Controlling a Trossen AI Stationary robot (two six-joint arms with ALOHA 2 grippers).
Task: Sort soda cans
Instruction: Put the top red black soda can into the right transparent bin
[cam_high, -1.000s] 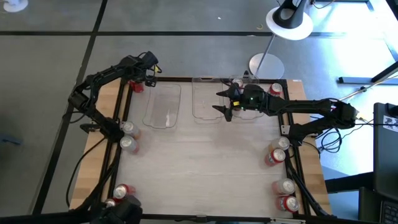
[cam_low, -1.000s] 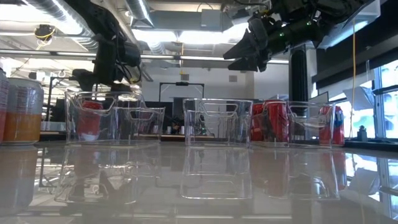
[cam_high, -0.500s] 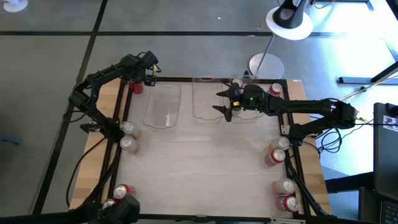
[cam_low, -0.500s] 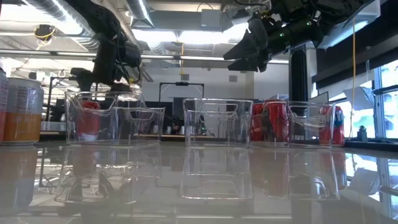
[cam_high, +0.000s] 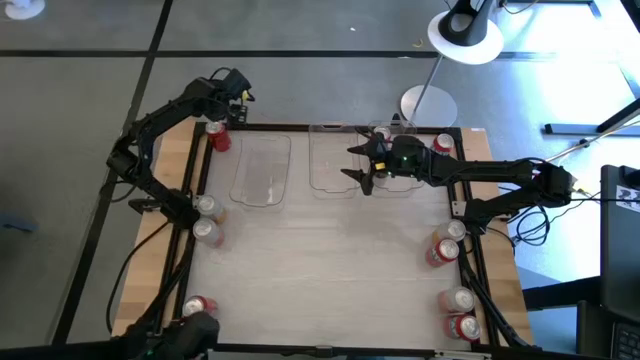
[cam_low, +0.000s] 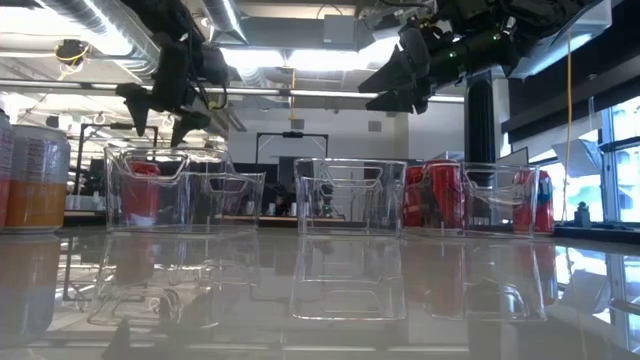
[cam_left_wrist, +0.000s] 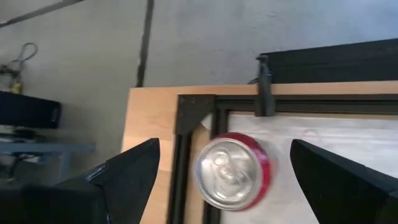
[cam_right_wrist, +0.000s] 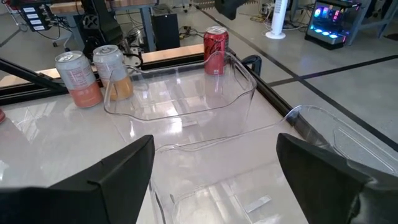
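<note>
At the high view's upper left, the left gripper (cam_high: 232, 92) hovers spread wide above an upright red soda can with a silver top (cam_high: 217, 136), while the right gripper (cam_high: 362, 166) hangs open over the clear plastic bins (cam_high: 333, 160).

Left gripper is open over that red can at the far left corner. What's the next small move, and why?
Probably lower the left gripper straight down. In the left wrist view its open fingers straddle the red can, which stands upright below them at the table's corner, outside the clear bins. The low view shows the gripper well above the can, so closing now would likely grab air.
</note>
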